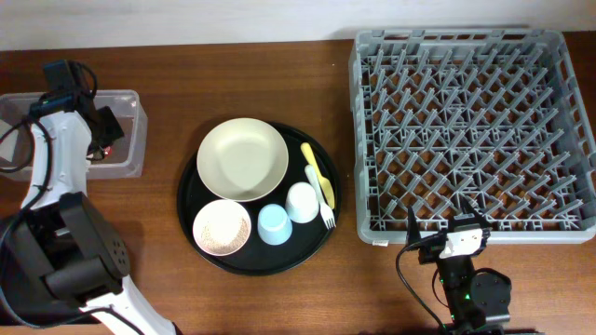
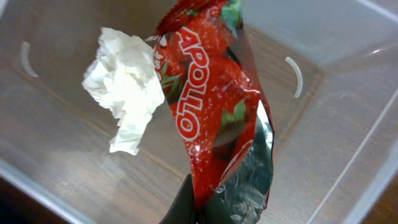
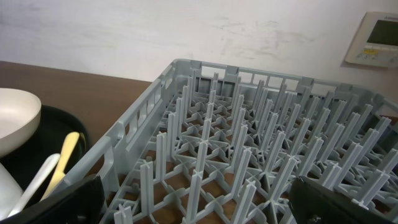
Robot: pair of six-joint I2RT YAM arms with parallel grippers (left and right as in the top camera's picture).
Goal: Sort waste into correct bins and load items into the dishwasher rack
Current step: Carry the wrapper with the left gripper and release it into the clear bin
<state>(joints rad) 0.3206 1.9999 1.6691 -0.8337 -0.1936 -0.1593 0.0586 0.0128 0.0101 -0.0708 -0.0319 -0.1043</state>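
Currently left gripper [image 2: 198,202] pinches wrapper [image 2: 211,118] over tub [image 2: 348,93]; right gripper [image 3: 199,208] wide, empty; wooden table [image 1: 261,74], white wall [image 3: 186,25].

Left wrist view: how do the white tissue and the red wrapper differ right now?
The tissue is plain matte white; the wrapper is glossy red with printed lettering. The tissue is balled up; the wrapper is stretched out long and crinkled. The tissue lies loose on the floor of the clear tub; the wrapper is pinched in the shut left hand. Both are waste, seen inside the tub's walls.
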